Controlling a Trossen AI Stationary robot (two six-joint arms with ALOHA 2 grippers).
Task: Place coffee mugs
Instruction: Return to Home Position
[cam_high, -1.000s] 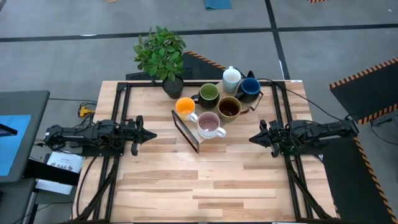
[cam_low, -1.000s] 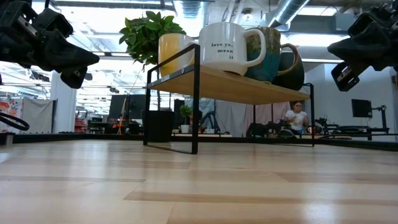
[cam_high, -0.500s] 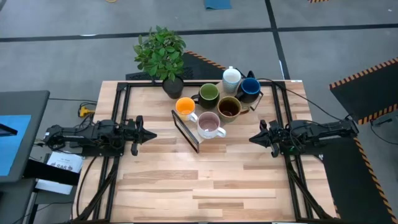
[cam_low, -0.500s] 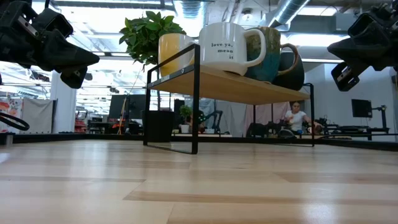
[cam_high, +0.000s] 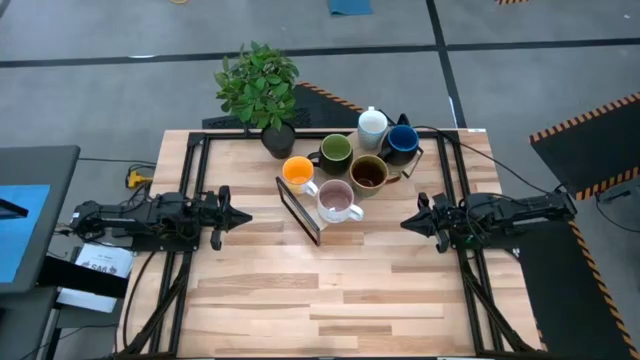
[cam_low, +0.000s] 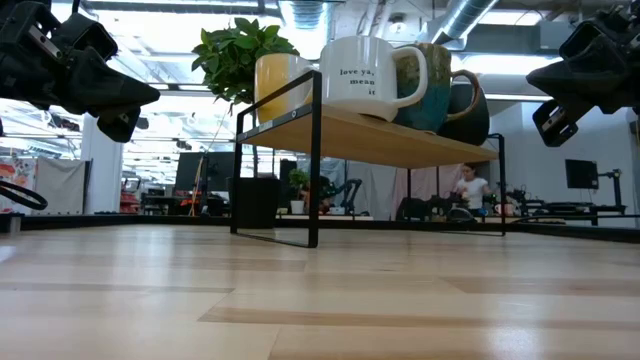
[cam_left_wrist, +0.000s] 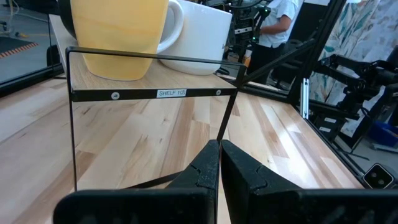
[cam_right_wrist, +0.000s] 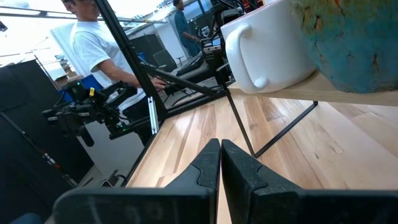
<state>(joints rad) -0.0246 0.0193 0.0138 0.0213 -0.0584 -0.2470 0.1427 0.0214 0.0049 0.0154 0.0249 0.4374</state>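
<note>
Over the last second we see nothing on the counter (cam_high: 330, 290) move. The left tool (cam_high: 243, 216) stays at nine o'clock, its fingers pressed together on nothing. At about twelve o'clock, just right of the potted plant (cam_high: 258, 85), the shelf (cam_high: 300, 212) carries all six coffee mugs. From left to right they are the orange mug (cam_high: 297, 172), the dark green mug (cam_high: 335, 150), the pale pink mug (cam_high: 335, 200), the brown-olive mug (cam_high: 368, 173), the white mug (cam_high: 372, 124) and the dark blue mug (cam_high: 402, 140). The right tool (cam_high: 408, 222) stays at three o'clock, also closed and empty. Only a person (cam_low: 468, 190) in the room behind has shifted slightly. We judge the placing finished and both arms parked. From above, the mugs hide most of the shelf board. In the low view the front mugs hide the back row, and we cannot tell which dark mug shows at the right end. Both wrist views cut the mugs off.
</note>
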